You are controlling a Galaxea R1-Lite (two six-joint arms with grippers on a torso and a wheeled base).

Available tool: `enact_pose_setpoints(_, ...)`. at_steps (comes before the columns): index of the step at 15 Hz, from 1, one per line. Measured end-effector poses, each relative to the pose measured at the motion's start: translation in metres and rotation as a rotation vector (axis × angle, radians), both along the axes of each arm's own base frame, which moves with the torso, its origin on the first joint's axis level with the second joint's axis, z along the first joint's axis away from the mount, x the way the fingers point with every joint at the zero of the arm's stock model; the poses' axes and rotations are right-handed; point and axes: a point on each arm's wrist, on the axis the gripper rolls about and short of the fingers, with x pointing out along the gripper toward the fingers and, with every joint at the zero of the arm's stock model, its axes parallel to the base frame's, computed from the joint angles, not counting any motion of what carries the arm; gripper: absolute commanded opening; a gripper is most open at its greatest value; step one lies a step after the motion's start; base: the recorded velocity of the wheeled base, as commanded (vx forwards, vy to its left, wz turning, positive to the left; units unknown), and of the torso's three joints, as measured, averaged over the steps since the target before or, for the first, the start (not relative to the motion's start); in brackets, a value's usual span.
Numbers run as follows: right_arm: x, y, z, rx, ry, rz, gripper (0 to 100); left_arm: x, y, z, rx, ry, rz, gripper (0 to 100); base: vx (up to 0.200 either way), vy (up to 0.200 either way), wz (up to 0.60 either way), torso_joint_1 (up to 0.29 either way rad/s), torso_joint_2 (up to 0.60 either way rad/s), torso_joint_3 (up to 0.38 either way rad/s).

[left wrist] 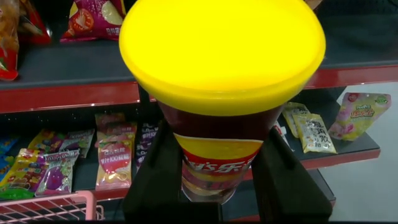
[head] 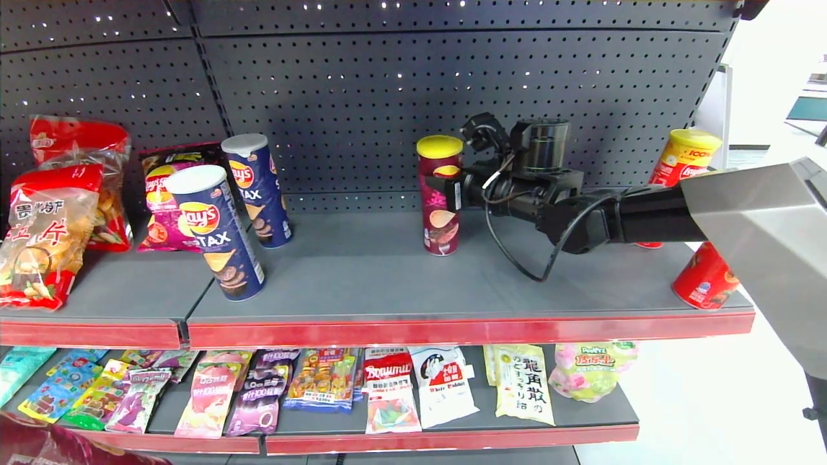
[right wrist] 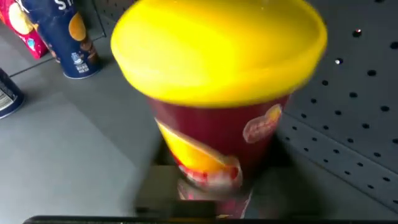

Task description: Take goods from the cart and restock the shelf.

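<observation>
Right gripper (head: 449, 192): its arm stretches in from 3 o'clock, and it pinches the maroon can (head: 439, 219) just under the yellow lid, one finger on each side.
Maroon can: upright on the upper shelf (head: 362, 278), about midway along it and near the pegboard back (base flat on the grey board).
Left gripper (left wrist: 217, 186): fingers pressed against both sides of a spare can (left wrist: 221, 62) with the same yellow lid and dark red body. It is held off the shelves, which show behind it.
Blue cans (head: 216, 232): two, at 9 o'clock from the maroon can and well apart from it, one near the front edge and one farther back.
Red cans (head: 704, 278): two, at 3 o'clock by the shelf end, partly behind the right arm.
Chip bags (head: 45, 232): farther out at 9 o'clock.
Lower shelf (head: 597, 410): at 6 o'clock, holding a row of flat sweet packets (head: 387, 387).
Cart (left wrist: 43, 208): a pink wire corner, low in front of the shelves.
</observation>
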Motion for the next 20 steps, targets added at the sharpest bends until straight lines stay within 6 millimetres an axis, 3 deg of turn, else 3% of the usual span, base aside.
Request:
enact_pose_setpoints(4,-0.021,0.002,0.018,0.002,-0.017,-0.071,0,0.0,0.0,-0.002,0.0,0.004,0.0,0,0.0,0.0,0.0,0.0,0.0,0.0)
enact_pose_setpoints(8,-0.064,-0.002,0.03,0.029,0.046,-0.109,0,0.0,0.0,-0.002,0.0,0.0,-0.001,0,0.0,0.0,0.0,0.0,0.0,0.0)
enact_pose_setpoints(13,-0.109,-0.002,0.027,0.084,0.004,-0.237,0,0.0,0.0,-0.001,0.0,-0.002,0.002,0,0.0,0.0,0.0,0.0,0.0,0.0)
enact_pose_setpoints(16,-0.123,0.001,0.013,0.06,0.023,-0.271,0,0.0,0.0,-0.001,0.0,-0.003,0.003,0,0.0,0.0,0.0,0.0,0.0,0.0)
enact_pose_setpoints(20,-0.13,0.007,0.009,0.065,0.011,-0.306,0,-0.001,0.0,-0.001,0.001,-0.006,0.002,0,0.0,0.0,0.0,0.0,0.0,0.0)
